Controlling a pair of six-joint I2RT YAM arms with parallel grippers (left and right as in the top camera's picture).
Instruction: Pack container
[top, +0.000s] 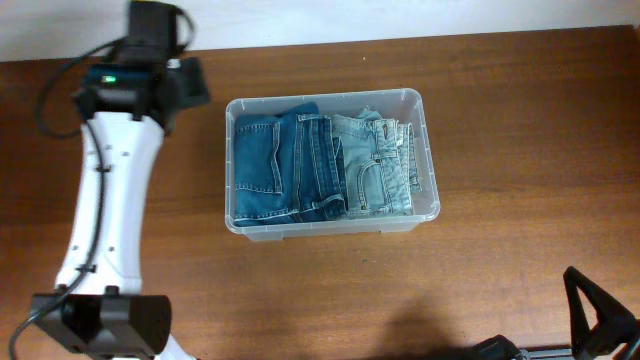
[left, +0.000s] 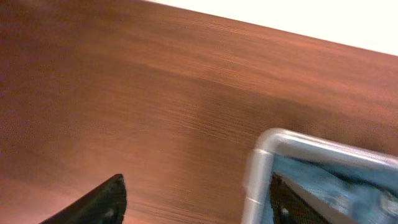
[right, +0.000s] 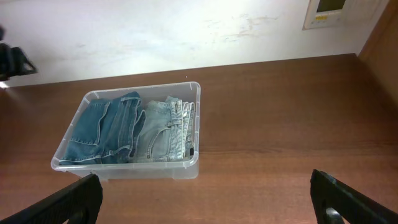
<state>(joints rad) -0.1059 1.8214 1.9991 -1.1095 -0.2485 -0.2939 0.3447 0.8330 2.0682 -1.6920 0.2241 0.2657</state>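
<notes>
The wooden table carries the container at its centre, with the long axis running from the left arm's side to the right arm's side. The container is already filled. A dark pair of jeans occupies the end toward the left arm, and a lighter pair of jeans occupies the other end; the two lie folded and touching. The left gripper is the nearer tool. It sits just beyond the far left corner of the container, its jaws are spread wide, and it holds nothing. The right gripper is well apart from the container at the near right of the table. It faces the container's long side, its jaws are likewise spread, and it is empty. Any further handling therefore appears to fall to the left arm, which would have to travel toward the right arm's side. No brand or writing is legible on the container or the jeans. A wall panel carries marks too small to read.
</notes>
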